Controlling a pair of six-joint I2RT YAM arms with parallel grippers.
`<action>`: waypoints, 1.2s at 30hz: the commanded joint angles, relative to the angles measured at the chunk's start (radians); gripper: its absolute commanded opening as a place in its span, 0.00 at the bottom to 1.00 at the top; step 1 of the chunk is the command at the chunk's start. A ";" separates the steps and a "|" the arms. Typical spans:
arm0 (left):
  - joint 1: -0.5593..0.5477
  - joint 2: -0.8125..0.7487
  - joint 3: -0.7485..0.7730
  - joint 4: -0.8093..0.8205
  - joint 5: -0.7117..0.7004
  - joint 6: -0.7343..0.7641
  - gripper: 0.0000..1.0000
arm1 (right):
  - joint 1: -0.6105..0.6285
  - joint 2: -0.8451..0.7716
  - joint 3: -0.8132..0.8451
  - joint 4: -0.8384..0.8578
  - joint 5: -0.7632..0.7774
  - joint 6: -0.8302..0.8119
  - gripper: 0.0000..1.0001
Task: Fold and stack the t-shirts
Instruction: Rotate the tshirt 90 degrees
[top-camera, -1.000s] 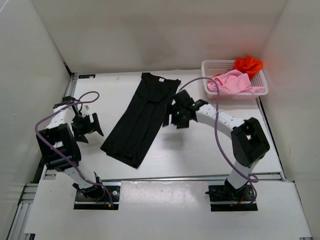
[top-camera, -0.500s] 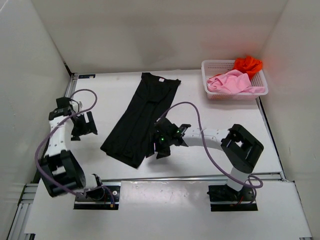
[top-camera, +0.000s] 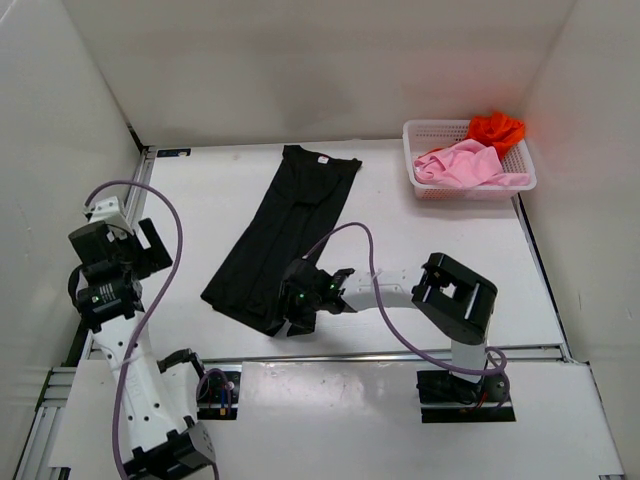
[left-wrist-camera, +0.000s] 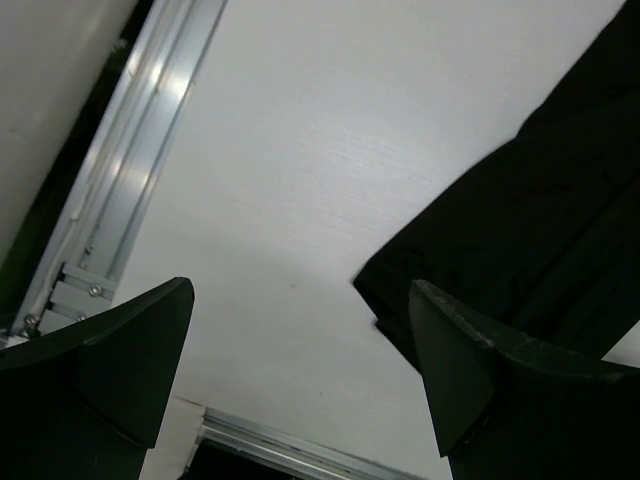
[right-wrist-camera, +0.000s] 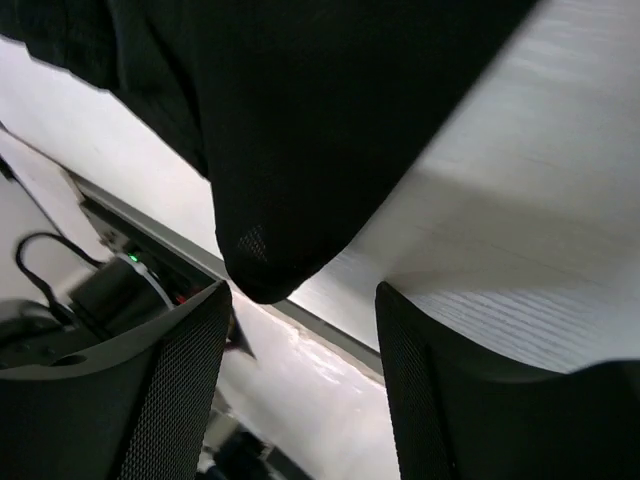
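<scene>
Three shirts to do, and we judge the first fold is in hand. The long black cloth t-shirt (top-camera: 285, 235) lies slantwise on the white desk (top-camera: 400, 240). Our right hand (top-camera: 298, 312) straddles its near corner, fingers apart, and must next pinch it and carry it toward the collar. Our left hand (top-camera: 150, 250) hangs wide open. White walls enclose the desk.

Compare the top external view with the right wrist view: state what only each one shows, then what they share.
Only top external: the white basket holding the pink t-shirt and the orange-red t-shirt, plus the open left end effector.
Only right wrist: close up, the right end effector has its fingers spread either side of the shirt's corner, not clamped on it.
Both: the black t-shirt lying on the table.
</scene>
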 joint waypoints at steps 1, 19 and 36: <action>0.002 0.030 -0.058 -0.018 0.041 0.004 1.00 | -0.007 0.009 -0.024 -0.028 0.061 0.116 0.62; -0.181 0.120 -0.118 -0.129 0.122 0.004 0.83 | -0.036 0.015 -0.053 -0.094 0.131 0.157 0.00; -0.888 0.435 -0.234 -0.021 -0.099 0.004 0.78 | -0.188 -0.425 -0.457 -0.197 0.064 -0.267 0.00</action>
